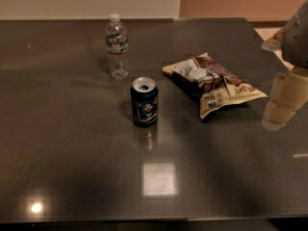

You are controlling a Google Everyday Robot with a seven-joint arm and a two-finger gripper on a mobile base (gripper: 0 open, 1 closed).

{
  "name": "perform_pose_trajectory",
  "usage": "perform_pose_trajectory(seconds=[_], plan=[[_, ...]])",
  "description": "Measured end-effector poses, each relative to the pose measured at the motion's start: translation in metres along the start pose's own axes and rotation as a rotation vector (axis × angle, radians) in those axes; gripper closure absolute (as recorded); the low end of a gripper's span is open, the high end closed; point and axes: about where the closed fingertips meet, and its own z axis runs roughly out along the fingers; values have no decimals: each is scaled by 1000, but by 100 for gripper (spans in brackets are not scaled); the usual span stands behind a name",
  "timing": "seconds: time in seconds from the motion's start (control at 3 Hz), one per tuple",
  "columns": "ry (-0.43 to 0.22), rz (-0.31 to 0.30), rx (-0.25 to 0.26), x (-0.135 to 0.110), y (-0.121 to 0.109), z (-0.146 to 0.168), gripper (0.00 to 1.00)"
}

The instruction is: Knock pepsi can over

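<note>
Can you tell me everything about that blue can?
The pepsi can is small, dark blue metal, with a silver top and a round whitish logo facing us. It stands upright on the dark table, touching nothing else, in front of the water bottle. The gripper hangs well away at the right edge.

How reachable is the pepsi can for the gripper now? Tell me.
Probably yes. The gripper, at the right edge, has the snack bag lying flat between it and the upright pepsi can; it could pass over or in front of the bag.
</note>
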Motion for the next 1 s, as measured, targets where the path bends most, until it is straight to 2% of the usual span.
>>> perform_pose_trajectory(seconds=[0.67,1.0], plan=[[-19,3,-1,-4,-3,2,0],[-86,17,-28,-18,-16,11,0]])
